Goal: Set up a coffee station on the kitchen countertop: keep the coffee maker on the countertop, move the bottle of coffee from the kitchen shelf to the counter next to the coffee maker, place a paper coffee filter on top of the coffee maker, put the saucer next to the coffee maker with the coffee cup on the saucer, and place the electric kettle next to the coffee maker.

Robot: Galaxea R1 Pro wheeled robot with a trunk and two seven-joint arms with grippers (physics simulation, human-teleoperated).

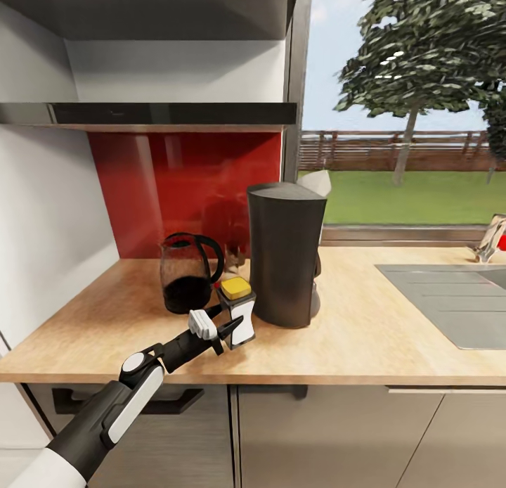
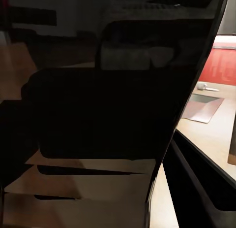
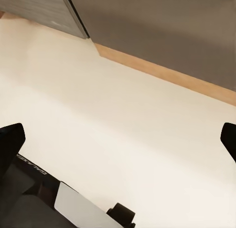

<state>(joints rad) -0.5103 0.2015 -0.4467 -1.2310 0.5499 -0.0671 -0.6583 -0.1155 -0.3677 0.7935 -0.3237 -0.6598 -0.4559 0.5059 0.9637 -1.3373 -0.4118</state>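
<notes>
The tall dark grey coffee maker (image 1: pixel 284 252) stands on the beige kitchen countertop (image 1: pixel 365 333). A white paper coffee filter (image 1: pixel 316 182) pokes up from its top at the back. The smoky glass electric kettle (image 1: pixel 188 271) stands just left of it. The bottle of coffee (image 1: pixel 237 306), dark with a yellow cap and white label, leans slightly in front of the kettle, close to the coffee maker's base. My left gripper (image 1: pixel 226 330) is shut on its lower part; in the left wrist view the bottle's dark body (image 2: pixel 108 105) looms close. My right gripper (image 3: pixel 119 142) is open over pale floor. The saucer and coffee cup are out of view.
The glossy dark kitchen shelf (image 1: pixel 176 113) runs above the red backsplash (image 1: pixel 183 185). An inset steel sink (image 1: pixel 450 298) and a faucet (image 1: pixel 492 242) lie to the right. A white wall (image 1: pixel 49 228) bounds the counter's left end. Grey cabinet fronts (image 1: pixel 316 432) sit below.
</notes>
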